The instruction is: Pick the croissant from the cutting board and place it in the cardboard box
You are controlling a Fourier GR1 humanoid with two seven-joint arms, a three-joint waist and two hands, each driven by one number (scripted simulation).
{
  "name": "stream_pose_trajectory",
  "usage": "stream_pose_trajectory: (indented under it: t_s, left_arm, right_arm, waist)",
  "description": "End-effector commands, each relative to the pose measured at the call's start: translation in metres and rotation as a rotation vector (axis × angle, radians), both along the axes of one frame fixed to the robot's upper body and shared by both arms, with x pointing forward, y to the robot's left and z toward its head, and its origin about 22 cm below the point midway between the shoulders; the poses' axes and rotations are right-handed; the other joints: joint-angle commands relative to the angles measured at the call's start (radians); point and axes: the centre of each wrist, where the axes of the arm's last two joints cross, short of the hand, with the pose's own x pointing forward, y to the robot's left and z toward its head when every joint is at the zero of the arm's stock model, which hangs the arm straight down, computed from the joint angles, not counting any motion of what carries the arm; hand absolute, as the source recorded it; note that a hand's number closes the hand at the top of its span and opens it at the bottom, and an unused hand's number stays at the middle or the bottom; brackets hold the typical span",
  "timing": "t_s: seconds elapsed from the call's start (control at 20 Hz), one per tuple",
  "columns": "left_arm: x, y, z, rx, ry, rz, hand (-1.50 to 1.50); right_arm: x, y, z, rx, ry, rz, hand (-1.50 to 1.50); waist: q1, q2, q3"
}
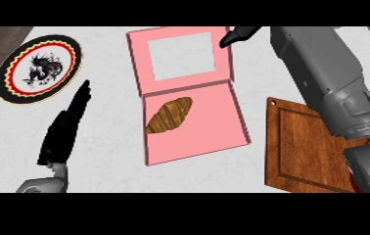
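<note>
Croissant is already lying in the pink box at mid-frame, and the board at lower right is bare. Right hand sits at the top by the box's open lid, fingers straightish and holding nothing; left hand rests open at lower left. Main risk I'd guess is the right arm clipping the lid pulling back and shoving the box across the surface.

Pale marbled counter, pink box, wooden cutting board, patterned plate
</note>
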Motion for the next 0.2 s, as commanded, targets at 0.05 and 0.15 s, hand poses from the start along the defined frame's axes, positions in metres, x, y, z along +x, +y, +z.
stream_pose_trajectory:
  t_s: [0.05, 0.15]
  left_arm:
    - [0.008, -0.005, 0.009, 0.007, -0.018, -0.034, 0.0]
    - [0.009, -0.011, 0.0, -0.008, -0.02, -0.039, 0.0]
  right_arm:
    - [0.003, -0.054, 0.01, -0.009, -0.005, -0.026, -1.5]
    - [0.003, -0.064, 0.015, 0.019, -0.04, -0.003, -1.5]
  waist:
    - [0.025, 0.016, 0.001]
    - [0.032, 0.026, 0.001]
